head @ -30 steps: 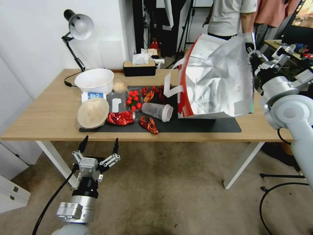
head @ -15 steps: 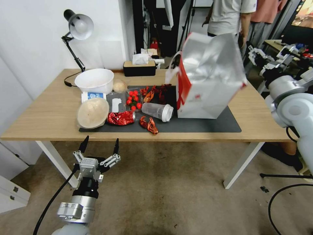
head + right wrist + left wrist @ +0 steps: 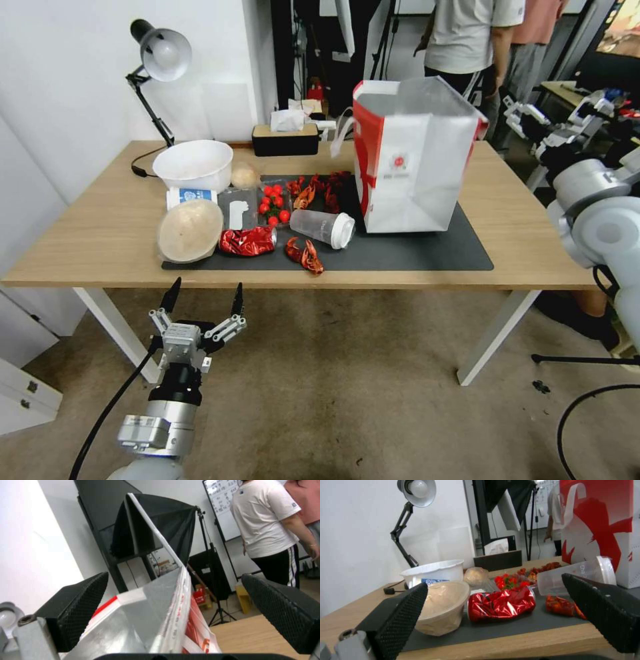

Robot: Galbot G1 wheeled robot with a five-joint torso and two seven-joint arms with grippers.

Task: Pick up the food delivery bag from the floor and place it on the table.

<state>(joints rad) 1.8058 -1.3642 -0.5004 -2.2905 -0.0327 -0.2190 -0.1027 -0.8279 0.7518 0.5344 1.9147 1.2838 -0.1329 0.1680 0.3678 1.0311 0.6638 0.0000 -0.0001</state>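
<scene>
Bag [image 3: 413, 160] now stands upright on the mat [image 3: 460, 257] of the table [image 3: 87, 247], no longer tipped and hanging from my right gripper [image 3: 533, 123]. That gripper has let go and pulled back just beside the bag's rim, fingers spread. My left gripper [image 3: 202, 297] stays parked at about tabletop height in front of the table's near edge, fingers spread too. I judge the placing done.
</scene>
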